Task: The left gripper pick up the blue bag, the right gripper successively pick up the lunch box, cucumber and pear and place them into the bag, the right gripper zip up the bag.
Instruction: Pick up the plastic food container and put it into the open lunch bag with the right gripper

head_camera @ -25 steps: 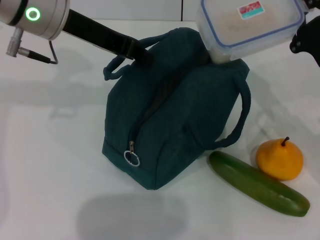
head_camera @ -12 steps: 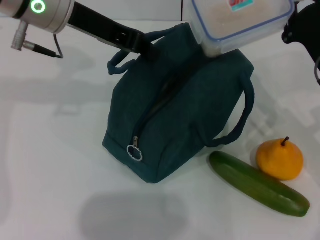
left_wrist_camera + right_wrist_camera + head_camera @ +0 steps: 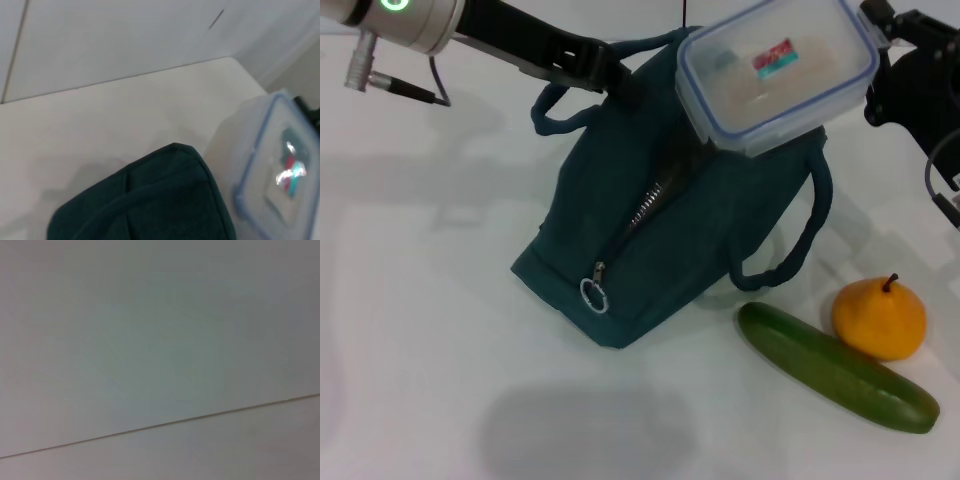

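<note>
Lunch box [image 3: 775, 75], clear plastic w/ blue rim, held by right gripper [image 3: 880, 70] over dark teal fabric bag [image 3: 670, 240]. Left gripper [image 3: 610, 75] pinches fabric on bag's left side. Zip is undone but gap looks narrow, so box may bump & slip off.

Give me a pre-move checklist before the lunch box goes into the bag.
1. Left gripper on the blue bag by the fabric on its left side: ok.
2. Lunch box held aloft by the right gripper, over the bag: ok.
3. Lunch box lid closed: ok.
4. Bag opening wide enough: not ok, the zipper gap is narrow.
5. Cucumber and pear on the table, off the bag: ok.
</note>
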Robot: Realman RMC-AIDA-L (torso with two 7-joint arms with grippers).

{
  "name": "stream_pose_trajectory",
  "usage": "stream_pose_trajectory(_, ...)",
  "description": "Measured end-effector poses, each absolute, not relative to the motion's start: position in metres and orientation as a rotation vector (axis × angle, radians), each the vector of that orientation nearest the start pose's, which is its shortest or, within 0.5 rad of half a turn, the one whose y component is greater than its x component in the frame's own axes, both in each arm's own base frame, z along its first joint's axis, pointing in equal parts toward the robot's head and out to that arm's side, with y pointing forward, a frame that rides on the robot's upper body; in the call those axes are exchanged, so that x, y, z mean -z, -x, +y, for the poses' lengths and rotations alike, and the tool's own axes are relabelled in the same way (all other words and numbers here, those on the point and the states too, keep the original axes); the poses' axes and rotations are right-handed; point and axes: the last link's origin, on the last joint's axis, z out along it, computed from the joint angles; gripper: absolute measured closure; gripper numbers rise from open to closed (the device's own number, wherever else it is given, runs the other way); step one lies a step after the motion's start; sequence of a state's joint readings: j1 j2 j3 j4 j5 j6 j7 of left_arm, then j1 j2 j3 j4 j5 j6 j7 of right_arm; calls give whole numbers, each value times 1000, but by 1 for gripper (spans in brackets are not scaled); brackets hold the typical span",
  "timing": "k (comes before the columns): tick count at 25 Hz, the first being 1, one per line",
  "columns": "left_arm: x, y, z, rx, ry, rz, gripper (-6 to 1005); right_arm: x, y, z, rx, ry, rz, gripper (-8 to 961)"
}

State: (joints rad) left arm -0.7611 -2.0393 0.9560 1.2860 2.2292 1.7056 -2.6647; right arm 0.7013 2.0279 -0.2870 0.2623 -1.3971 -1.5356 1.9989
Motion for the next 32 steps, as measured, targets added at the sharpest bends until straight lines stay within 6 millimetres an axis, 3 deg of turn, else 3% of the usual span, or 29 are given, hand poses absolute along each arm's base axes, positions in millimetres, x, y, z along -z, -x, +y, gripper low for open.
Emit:
stream_pose_trajectory(11, -57, 118, 382, 318, 2688, -1361, 955, 44, -230, 345, -1986, 1340, 2187, 812)
stream_pose_trajectory(25, -51, 110, 382, 379, 2740, -1370, 955, 56, -190, 377, -1871, 1514, 2202, 809)
stream_pose_trajectory(32, -55, 116, 389, 449, 2712, -1382, 955, 64, -192, 377, -1775, 1545, 2224, 807)
